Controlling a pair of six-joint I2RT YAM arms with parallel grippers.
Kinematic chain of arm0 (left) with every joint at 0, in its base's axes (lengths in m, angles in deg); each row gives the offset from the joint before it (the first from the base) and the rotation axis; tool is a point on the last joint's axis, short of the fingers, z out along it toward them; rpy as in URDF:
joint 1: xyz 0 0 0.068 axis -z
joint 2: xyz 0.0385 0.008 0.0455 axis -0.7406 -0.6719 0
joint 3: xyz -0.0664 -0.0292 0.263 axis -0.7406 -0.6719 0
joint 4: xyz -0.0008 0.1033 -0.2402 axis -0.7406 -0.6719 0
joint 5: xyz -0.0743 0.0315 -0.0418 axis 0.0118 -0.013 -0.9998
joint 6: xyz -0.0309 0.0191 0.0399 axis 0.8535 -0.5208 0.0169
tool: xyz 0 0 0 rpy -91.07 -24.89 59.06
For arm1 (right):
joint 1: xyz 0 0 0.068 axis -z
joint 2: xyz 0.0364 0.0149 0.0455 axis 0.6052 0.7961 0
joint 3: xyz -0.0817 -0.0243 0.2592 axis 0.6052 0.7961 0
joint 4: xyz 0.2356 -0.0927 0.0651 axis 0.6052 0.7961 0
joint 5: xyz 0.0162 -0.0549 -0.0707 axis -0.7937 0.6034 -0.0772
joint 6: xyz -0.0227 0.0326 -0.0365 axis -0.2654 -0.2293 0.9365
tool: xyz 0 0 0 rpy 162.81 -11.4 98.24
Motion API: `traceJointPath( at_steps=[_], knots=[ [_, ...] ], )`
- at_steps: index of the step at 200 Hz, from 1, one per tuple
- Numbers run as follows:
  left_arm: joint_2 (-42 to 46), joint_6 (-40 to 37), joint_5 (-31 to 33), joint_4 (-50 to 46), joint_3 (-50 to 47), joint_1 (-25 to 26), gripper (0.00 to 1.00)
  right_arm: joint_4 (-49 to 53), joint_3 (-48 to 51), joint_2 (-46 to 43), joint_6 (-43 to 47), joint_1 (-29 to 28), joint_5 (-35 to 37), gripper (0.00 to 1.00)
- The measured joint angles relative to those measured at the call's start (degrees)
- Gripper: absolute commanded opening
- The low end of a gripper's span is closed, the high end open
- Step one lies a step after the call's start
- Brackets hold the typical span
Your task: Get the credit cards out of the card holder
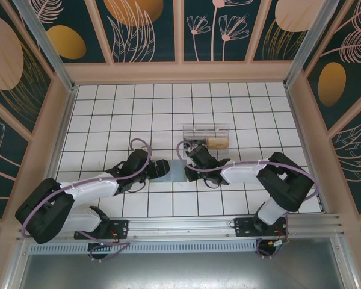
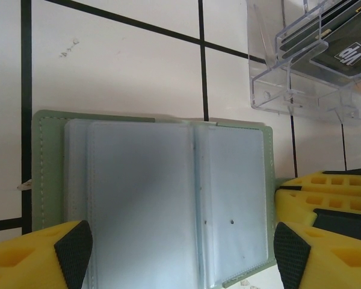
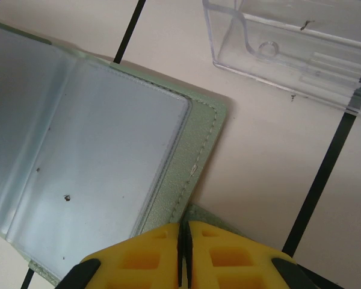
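Note:
The card holder lies open and flat on the tiled table, a grey-green bifold with clear plastic sleeves facing up. I cannot tell whether credit cards sit inside the cloudy sleeves. My left gripper is open wide, one black-tipped finger over the holder's left part, the other just beyond its right side. My right gripper is shut at the holder's right edge, where the little green side tab runs in between its yellow fingers.
A clear plastic box stands just beyond the holder, close to the right gripper. A dark card printed "vip" lies inside it. The box's front lip is a few centimetres from the holder's corner.

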Motion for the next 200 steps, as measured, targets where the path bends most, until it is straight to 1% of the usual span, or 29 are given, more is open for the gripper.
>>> traceJointPath(
  at_steps=[16, 103, 149, 172, 179, 200],
  knots=[
    [-0.02, 0.00, -0.07, -0.02, 0.00, -0.20, 0.81, -0.15, -0.46, 0.44, -0.09, -0.02, 0.00, 0.10],
    [-1.36, 0.02, -1.31, 0.37, -0.02, -0.37, 0.80, -0.17, -0.66, 0.66, -0.09, -0.39, 0.46, 0.10],
    [-2.78, 0.02, -1.66, 2.62, 0.00, -0.37, 0.81, 0.11, -0.87, 0.76, -0.09, -0.39, 0.46, 0.09],
    [-3.39, 0.02, -2.99, 3.89, 0.00, -0.39, 0.81, 0.11, -0.94, 0.81, -0.11, -0.48, 0.50, 0.09],
    [-3.69, 0.04, -3.50, 4.48, 0.00, -0.39, 0.78, 0.15, -0.96, 0.83, -0.09, -0.50, 0.55, 0.09],
    [-4.87, 0.04, -5.38, 6.43, 0.00, -0.39, 0.78, 0.07, -1.27, 1.16, -0.09, -0.61, 0.74, 0.09]
  ],
)
